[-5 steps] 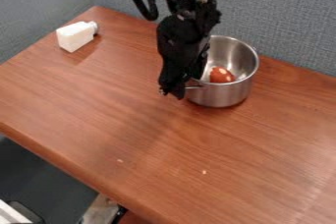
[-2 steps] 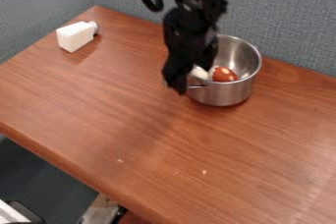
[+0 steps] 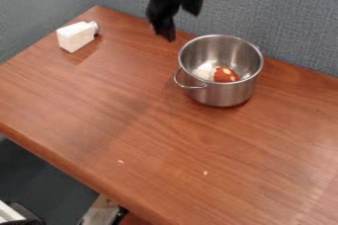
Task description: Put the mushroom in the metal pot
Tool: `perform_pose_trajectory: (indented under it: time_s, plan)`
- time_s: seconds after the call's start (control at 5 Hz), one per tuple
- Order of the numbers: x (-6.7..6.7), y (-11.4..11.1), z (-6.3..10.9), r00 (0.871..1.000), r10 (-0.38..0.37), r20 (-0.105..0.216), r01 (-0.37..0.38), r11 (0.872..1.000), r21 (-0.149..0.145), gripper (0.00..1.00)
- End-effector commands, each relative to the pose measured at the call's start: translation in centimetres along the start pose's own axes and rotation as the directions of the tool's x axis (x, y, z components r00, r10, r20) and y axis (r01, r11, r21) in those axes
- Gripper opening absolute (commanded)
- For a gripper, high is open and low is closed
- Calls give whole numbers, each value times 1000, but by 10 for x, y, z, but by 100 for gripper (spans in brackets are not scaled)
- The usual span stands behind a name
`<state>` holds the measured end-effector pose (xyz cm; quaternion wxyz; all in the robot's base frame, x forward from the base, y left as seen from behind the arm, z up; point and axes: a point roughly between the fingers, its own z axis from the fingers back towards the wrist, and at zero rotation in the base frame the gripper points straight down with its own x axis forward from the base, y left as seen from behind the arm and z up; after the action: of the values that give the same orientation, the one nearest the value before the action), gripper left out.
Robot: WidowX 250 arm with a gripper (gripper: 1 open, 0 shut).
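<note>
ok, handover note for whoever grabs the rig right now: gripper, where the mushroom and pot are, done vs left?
Gripper: above and behind the pot, clear of it, holding nothing; it looks open, though the dark blur makes the jaws hard to read.
Mushroom: lying inside the metal pot, orange-red cap visible.
Pot: upright on the wooden table, toward the far right edge.
White block: far left corner, untouched.
Done: mushroom is in the pot.
Left: nothing on the placement; just park the arm.

The wooden surface point(image 3: 132, 120) carries the pot point(image 3: 219, 71) near its far edge and a white block point(image 3: 78, 37) at the far-left corner.
</note>
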<state>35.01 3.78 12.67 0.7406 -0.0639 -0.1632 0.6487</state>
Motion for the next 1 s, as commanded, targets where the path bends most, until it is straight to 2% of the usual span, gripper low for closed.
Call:
perform_pose_trajectory:
  time_s: [0.0, 0.2, 0.4, 0.6, 0.8]
  plan:
    - [-19, -25, 18, 1000, -23, -1, 23, 1000, 13, 100]
    - [-43, -42, 14, 999, -51, -6, 51, 996, 66, 100]
    - [-35, -34, -11, 1000, -22, -9, 23, 997, 80, 100]
    - [-19, -20, -26, 999, 29, -15, -28, 996, 87, 100]
    - [-9, -36, -23, 999, -23, -34, 26, 996, 87, 100]
